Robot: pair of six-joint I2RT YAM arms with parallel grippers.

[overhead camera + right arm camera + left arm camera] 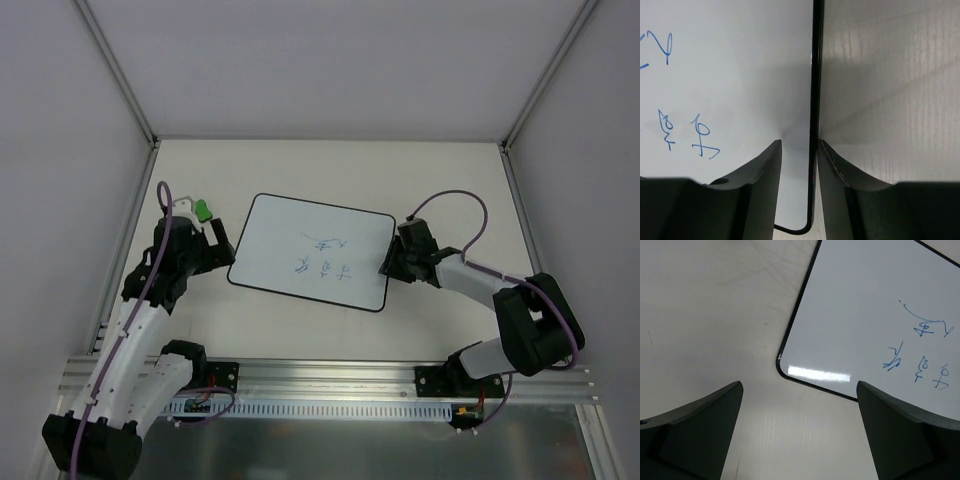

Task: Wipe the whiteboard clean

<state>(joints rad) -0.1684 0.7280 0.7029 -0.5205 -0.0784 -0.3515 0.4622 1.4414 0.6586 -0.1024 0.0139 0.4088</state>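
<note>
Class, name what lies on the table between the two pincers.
The whiteboard lies between left pincer and right pincer, shown in the top external view.

My left wrist view cuts the whiteboard off toward two o'clock, and its blue scribbles are too small overhead to read.

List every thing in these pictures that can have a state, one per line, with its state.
Flat white rectangular whiteboard, lying flat on the table, its blue scribbles not yet erased.
Left gripper, open and empty, above a corner of the board.
Right gripper, narrowly open, fingers straddling one edge of the board.
Small green piece, mounted on top of the left gripper.
</note>
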